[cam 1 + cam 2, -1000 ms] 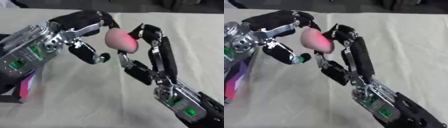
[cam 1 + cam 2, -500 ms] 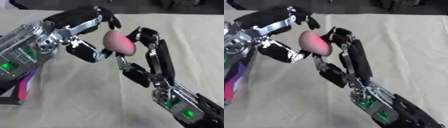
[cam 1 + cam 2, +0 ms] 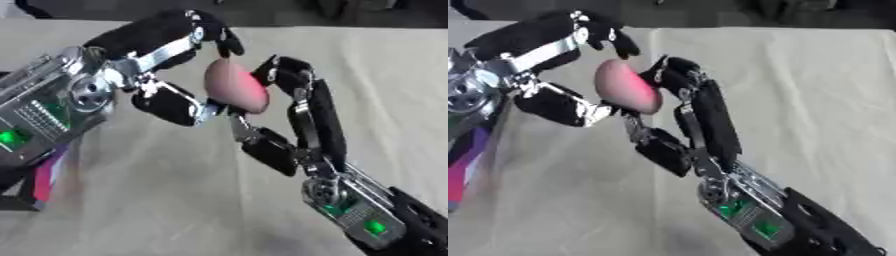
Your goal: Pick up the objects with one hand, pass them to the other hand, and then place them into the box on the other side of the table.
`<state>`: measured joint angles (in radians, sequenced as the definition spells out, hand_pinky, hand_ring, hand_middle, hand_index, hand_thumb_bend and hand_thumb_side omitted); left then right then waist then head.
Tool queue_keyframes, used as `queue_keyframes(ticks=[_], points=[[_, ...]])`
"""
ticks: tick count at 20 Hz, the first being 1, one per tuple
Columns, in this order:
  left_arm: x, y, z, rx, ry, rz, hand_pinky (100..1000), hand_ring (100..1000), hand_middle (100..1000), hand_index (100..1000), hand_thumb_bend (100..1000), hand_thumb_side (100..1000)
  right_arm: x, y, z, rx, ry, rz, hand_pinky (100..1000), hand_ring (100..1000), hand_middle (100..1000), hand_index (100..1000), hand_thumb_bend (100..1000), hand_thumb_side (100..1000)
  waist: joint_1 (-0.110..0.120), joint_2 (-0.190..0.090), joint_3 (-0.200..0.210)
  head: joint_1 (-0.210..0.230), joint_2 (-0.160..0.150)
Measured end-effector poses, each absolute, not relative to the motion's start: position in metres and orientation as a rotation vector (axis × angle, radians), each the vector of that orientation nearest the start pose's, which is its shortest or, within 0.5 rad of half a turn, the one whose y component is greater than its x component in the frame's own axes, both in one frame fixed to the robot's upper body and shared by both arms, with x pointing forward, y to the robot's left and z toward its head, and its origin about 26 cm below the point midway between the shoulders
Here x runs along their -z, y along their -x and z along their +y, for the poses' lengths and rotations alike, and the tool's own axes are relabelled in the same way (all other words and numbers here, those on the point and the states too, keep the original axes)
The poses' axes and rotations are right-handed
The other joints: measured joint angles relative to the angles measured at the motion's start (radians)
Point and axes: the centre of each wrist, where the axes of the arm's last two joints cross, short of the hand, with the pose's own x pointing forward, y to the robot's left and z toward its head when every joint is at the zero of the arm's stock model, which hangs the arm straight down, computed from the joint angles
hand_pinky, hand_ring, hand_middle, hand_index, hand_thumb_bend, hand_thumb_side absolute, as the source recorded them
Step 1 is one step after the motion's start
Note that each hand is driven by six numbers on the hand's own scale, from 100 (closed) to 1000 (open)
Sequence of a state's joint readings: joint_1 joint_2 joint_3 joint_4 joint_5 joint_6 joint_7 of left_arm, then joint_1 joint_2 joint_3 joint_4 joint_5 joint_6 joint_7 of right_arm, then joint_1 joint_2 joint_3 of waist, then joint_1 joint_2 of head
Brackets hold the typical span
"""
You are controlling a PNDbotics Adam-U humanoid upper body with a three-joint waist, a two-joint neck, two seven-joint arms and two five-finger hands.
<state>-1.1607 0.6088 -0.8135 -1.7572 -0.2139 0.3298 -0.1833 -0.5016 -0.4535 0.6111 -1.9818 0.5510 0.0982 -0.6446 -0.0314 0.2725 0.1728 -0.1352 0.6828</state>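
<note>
Left hand (image 3: 153, 82) enters from the left edge, raised above the bench (image 3: 157, 200). Its upper fingers (image 3: 162, 32) arch over the top of a pink egg-shaped object (image 3: 234, 86); the thumb sits below, its tip touching the object's lower left side. Fingers curved around the object from above and beneath.

Pink object is held in the air between the two hands, above the middle of the bench, not touching the cloth-covered surface. It is smooth, paler on its left face, redder on the right.

Right hand (image 3: 293, 125) rises from the lower right corner. Its fingertips (image 3: 280, 70) press the object's right side, and the thumb reaches up to its underside. Both hands contact the object at once.

At the lower left edge, under the left forearm, part of a box (image 3: 461, 165) with pink and purple sides shows; contents cannot be seen.
</note>
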Motion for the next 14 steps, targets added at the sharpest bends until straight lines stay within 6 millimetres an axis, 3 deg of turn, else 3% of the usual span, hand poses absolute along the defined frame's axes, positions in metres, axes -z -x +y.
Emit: queue_keyframes(ticks=[6, 7, 8, 14], points=[[-0.2998, -0.3229, 0.0864, -2.301, 0.678, 2.716, 791, 968, 654, 792, 239, 127, -0.1824, -0.2775, -0.1308, 0.702, -0.807, 3.384, 520, 500, 457, 491, 100, 100, 0.0, 0.0, 0.0, -0.001, 0.0], [-0.2999, -0.3226, 0.0863, -2.301, 0.676, 2.716, 779, 912, 578, 730, 130, 100, -0.1824, -0.2774, -0.1308, 0.702, -0.806, 3.384, 515, 499, 458, 492, 100, 100, 0.0, 0.0, 0.0, -0.002, 0.0], [-0.3002, -0.3213, 0.0858, -2.297, 0.663, 2.716, 776, 901, 563, 716, 100, 100, -0.1824, -0.2774, -0.1308, 0.703, -0.804, 3.386, 515, 499, 458, 492, 100, 100, 0.0, 0.0, 0.0, -0.003, 0.0], [-0.3023, -0.3181, 0.0884, -2.241, 0.554, 2.768, 765, 857, 493, 650, 100, 100, -0.1832, -0.2763, -0.1304, 0.71, -0.739, 3.425, 508, 496, 459, 494, 100, 100, 0.0, 0.0, 0.001, -0.007, 0.0]])
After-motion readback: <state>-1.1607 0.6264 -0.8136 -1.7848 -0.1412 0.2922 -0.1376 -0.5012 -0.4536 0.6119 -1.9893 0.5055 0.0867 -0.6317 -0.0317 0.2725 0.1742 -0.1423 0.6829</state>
